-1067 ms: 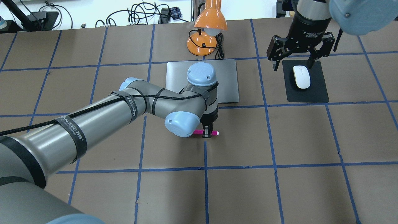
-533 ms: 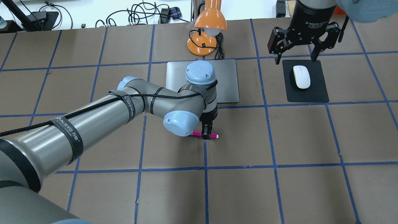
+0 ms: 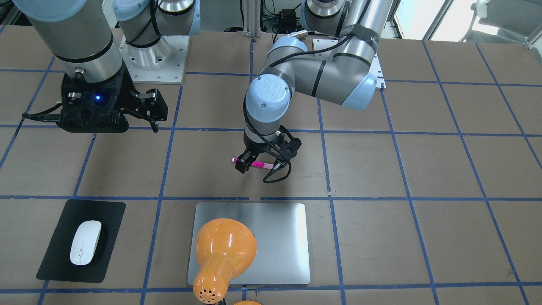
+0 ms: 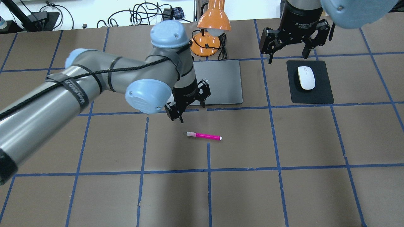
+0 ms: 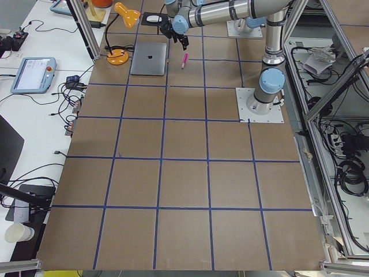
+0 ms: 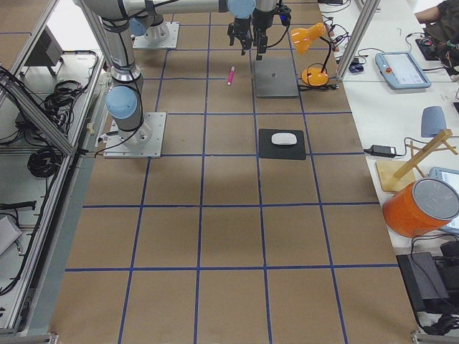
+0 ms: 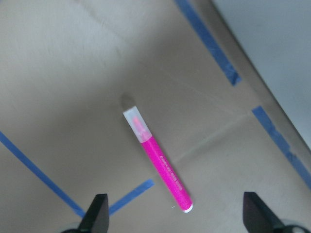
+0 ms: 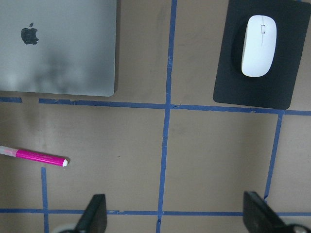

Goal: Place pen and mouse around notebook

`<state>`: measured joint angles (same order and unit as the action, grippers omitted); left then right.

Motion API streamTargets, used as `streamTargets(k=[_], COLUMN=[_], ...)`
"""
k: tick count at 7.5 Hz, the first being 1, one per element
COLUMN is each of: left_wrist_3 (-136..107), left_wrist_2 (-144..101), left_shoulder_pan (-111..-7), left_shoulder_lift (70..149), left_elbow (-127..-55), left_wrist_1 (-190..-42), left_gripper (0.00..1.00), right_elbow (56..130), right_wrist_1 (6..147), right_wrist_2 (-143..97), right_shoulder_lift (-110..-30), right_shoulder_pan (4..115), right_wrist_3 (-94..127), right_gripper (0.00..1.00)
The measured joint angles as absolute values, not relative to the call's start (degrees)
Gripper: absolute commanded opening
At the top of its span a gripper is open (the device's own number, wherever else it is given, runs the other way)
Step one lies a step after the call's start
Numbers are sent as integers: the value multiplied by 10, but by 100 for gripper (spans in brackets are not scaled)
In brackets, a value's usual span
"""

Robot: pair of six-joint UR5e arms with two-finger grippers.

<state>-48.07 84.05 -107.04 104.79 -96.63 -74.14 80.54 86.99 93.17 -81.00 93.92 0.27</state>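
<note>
Left wrist-mounted view looks down past the left hand (image 4: pixel 192 112); its two fingertips (image 7: pixel 99 216) sit wide apart at the bottom of the frame, with nothing between them; the hand hangs clear above the tabletop (image 4: pixel 284 142).

Beneath it the pen (image 7: pixel 158 160) lies flat and free on the brown paper, touched by neither finger. In the overhead view its long axis runs across the tabletop, nearly parallel to the near edge of the notebook (image 4: pixel 225 82); the pale cap points to the robot's left and the small white tip to its right. The pen sits on the robot's side of the notebook, near it but apart, just beyond the end of a blue tape line. In that view the left hand shows between the pen and the notebook's near edge.

The right hand (image 4: pixel 288 58) is also spread wide and empty; it hovers by the far left corner of the black mat (image 4: pixel 315 94). The mouse (image 4: pixel 306 78) rests on that mat, its long axis pointing away from the robot; it lies well apart from the notebook, off to its right. An orange lamp (image 4: pixel 208 41) stands just beyond the notebook's far edge.
</note>
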Motion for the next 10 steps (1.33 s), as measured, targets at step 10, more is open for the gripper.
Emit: streamTargets(k=[10], left_wrist_3=[-43], left_wrist_2=[885], left_shoulder_pan=[-877], left_shoulder_lift=[883], left_elbow=[-912], left_wrist_1=[-932], left_gripper=[100], right_elbow=[804], right_wrist_1=[875], right_wrist_2=[930], right_shoulder_lift=[-816], right_shoulder_pan=[931], right_wrist_3=[-17], right_gripper=[100])
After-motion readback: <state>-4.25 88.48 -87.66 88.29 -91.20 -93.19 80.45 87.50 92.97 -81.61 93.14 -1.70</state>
